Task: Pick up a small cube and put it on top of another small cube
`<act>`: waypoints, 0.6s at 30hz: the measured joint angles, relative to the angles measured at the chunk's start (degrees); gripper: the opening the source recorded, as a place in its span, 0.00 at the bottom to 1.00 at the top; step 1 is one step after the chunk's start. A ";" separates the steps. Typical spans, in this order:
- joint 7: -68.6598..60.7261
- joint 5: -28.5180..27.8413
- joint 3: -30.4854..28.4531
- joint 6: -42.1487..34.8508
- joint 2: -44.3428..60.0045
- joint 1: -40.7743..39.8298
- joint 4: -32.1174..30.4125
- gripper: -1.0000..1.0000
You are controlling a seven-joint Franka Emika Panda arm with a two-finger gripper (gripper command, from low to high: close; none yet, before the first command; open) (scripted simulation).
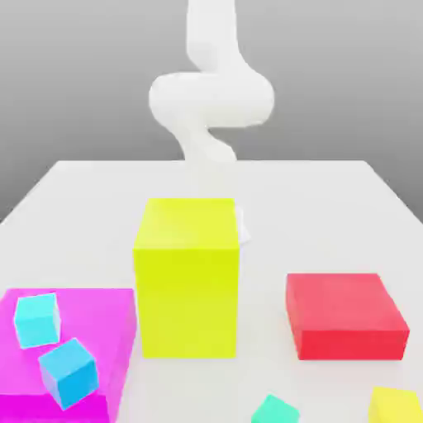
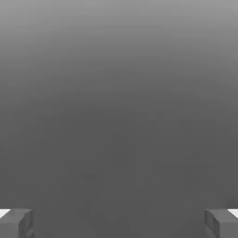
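1. Pincer [image 2: 119, 223] stands spread wide in the hand view, one grey fingertip [image 2: 16, 223] at each lower corner of the frame and nothing between them but plain grey surface.
2. White arm [image 1: 211, 103] curls down behind the tall yellow block [image 1: 187, 277] in the exterior view, and its lower end is hidden by that block.
3. Tall yellow block stands upright at the middle of the white tabletop [image 1: 330, 206], the biggest thing out there.
4. Small yellow cube [image 1: 396, 406] sits on the tabletop at the near edge, in the corner on the exterior view's right, partly cut off by the frame, well apart from the arm.
5. Red flat block [image 1: 345, 314] lies just behind that small cube, to the exterior view's right of the tall block.
6. Magenta flat block [image 1: 95, 310] fills the near corner on the exterior view's left, and two cyan cubes rest on top of it: one upright [image 1: 37, 320], one turned at an angle [image 1: 69, 373] just in front.
7. Teal cube [image 1: 274, 411] pokes up at the near edge, between the magenta block and the small yellow cube, partly cut off.
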 joint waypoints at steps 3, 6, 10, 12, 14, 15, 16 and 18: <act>-6.18 1.49 -1.39 1.43 6.56 3.78 0.71 0.50; -12.21 3.10 -2.37 2.79 12.85 7.03 1.39 0.50; -20.25 5.27 -2.97 4.55 21.21 10.68 2.31 0.50; -24.18 6.25 -2.92 5.44 25.39 12.19 2.77 0.50; -27.99 7.05 -2.61 6.34 29.54 13.46 3.22 0.50; -29.83 7.36 -2.36 6.80 31.62 14.00 3.44 0.50; -31.62 7.60 -2.07 7.27 33.68 14.57 3.66 0.50; -35.02 7.80 -1.43 8.23 37.79 16.00 4.10 0.50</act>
